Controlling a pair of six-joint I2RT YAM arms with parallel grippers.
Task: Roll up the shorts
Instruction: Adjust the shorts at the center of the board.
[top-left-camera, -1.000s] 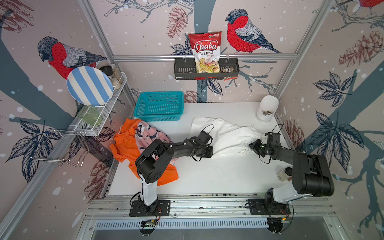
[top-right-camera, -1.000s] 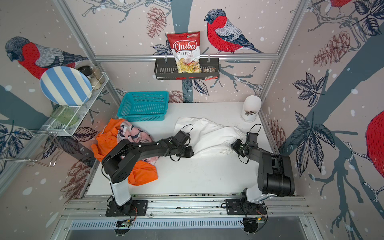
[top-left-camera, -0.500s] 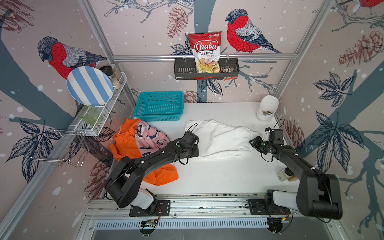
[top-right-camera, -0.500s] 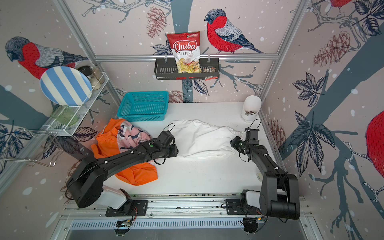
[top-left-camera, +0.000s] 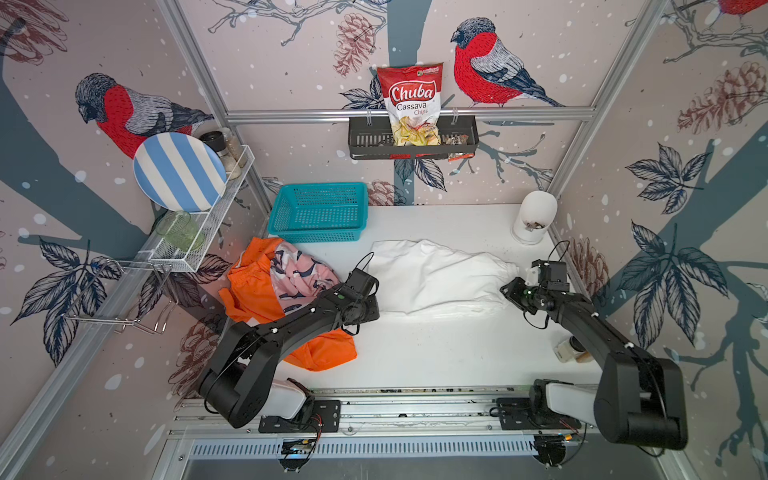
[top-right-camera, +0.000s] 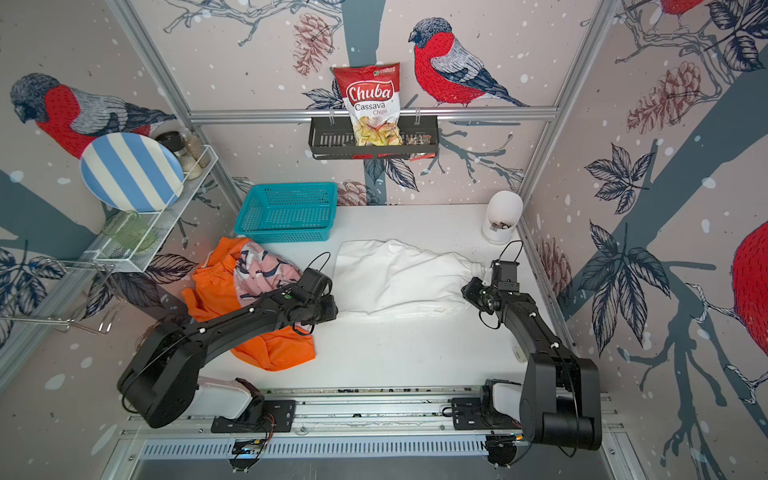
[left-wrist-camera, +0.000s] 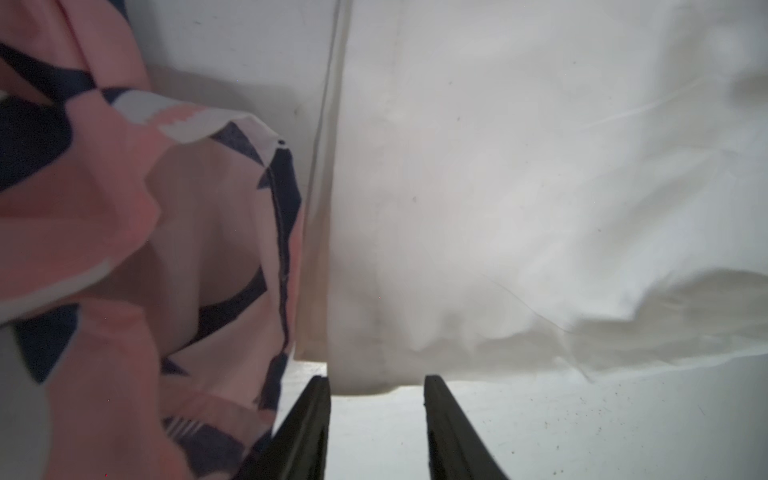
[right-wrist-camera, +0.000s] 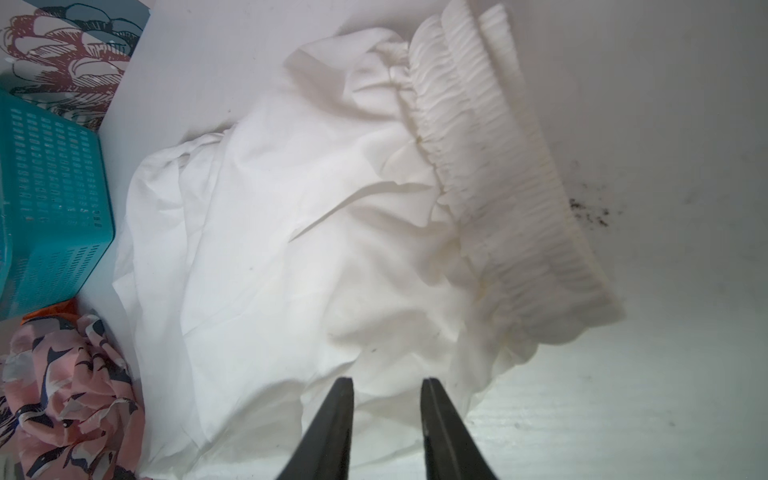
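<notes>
Seeing the white shorts (top-left-camera: 432, 274) spread out and unrolled across the middle of the table (top-left-camera: 436, 357), with the gathered waistband (right-wrist-camera: 498, 187) toward the right side. Finding the left gripper (left-wrist-camera: 376, 380) released, jaws parted, tips just at a corner of the white fabric, pinching nothing. Finding the right gripper (right-wrist-camera: 387, 380) also released, jaws apart over the fabric edge near the waistband, grasping nothing. Noting the pink shorts (top-left-camera: 299, 274) crumpled on top of the orange shorts (top-left-camera: 253, 299), heaped at the left table edge, just beside the teal basket (top-left-camera: 318, 212).
</notes>
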